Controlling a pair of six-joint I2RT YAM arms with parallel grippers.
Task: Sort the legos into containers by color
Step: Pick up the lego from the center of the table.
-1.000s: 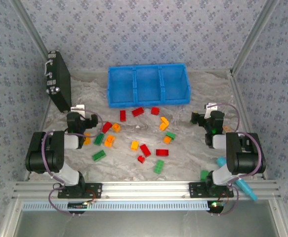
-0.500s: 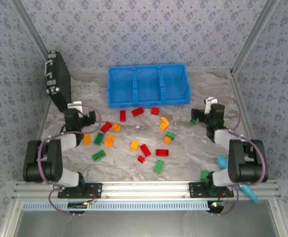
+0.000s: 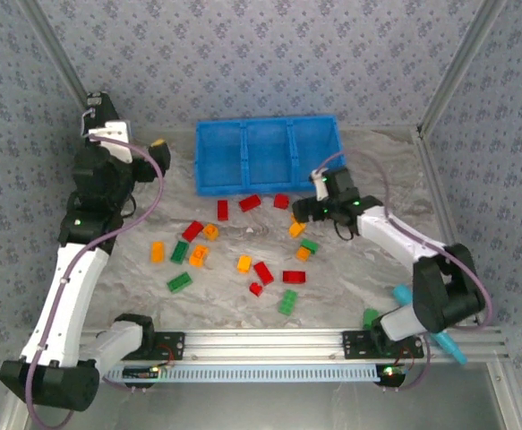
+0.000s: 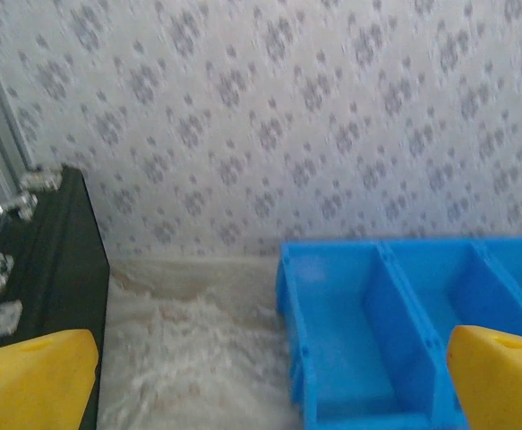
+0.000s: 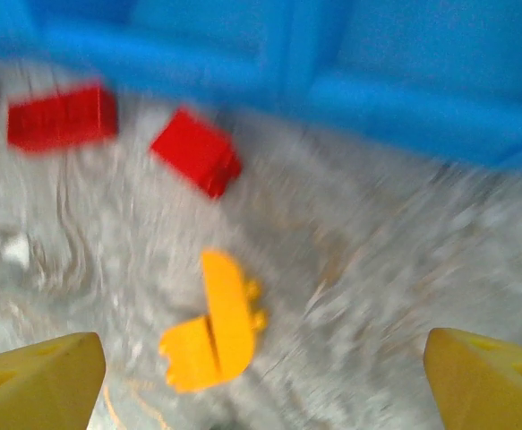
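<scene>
As far as I can tell, the sorting hasn't started. All three compartments of the blue bin point(image 3: 269, 185) look empty, and the legos point(image 3: 262, 271) are all loose on the desk point(image 3: 368, 269), red, orange and green mixed together. So basically everything is left to do.

The right gripper point(image 3: 301, 210) is the one closest to doing something. It's low over the desk with its fingers spread wide and nothing in them. In the wrist view an orange brick point(image 5: 216, 327) lies right below it, between the two fingers. Two red bricks point(image 5: 196, 150) are a bit further ahead, and the bin wall is just past those. My guess is the orange one gets picked first.

The left gripper point(image 3: 158, 148) is up high beside the black case point(image 3: 95, 116), also wide open and empty. The bin is ahead of it and off to its right, with no bricks near it.
</scene>
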